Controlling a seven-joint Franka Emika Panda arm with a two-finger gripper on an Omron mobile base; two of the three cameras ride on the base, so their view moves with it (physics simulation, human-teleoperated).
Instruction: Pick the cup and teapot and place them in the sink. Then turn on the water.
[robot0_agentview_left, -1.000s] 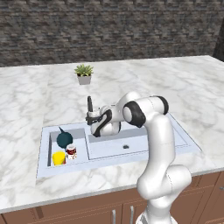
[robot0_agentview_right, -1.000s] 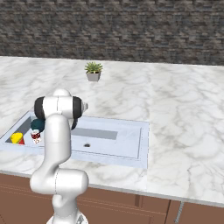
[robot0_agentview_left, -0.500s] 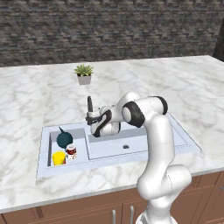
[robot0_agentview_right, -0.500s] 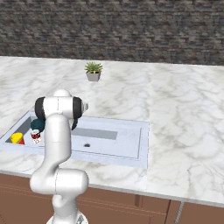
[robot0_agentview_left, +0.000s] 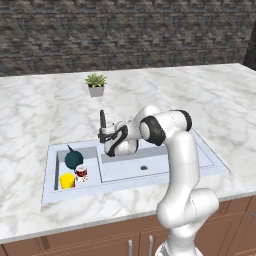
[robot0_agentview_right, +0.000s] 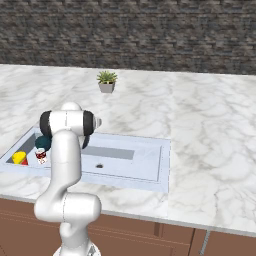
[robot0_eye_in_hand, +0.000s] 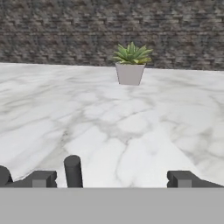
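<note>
Marble counter (robot0_agentview_left: 40, 115) w/ potted plant (robot0_agentview_left: 95, 84), stone back wall (robot0_agentview_left: 125, 30); end effector (robot0_eye_in_hand: 111, 178) spread wide.

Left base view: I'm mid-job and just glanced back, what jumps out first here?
The white arm folds down over the sink, its open gripper right by the black faucet at the sink's back edge. In the small side basin sit the teapot, the yellow cup and a red-and-white can, close together. A potted plant stands alone on the marble counter behind.

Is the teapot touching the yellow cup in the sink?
Apart. The left base view shows the teapot behind the cup, with pale sink floor between them.
</note>
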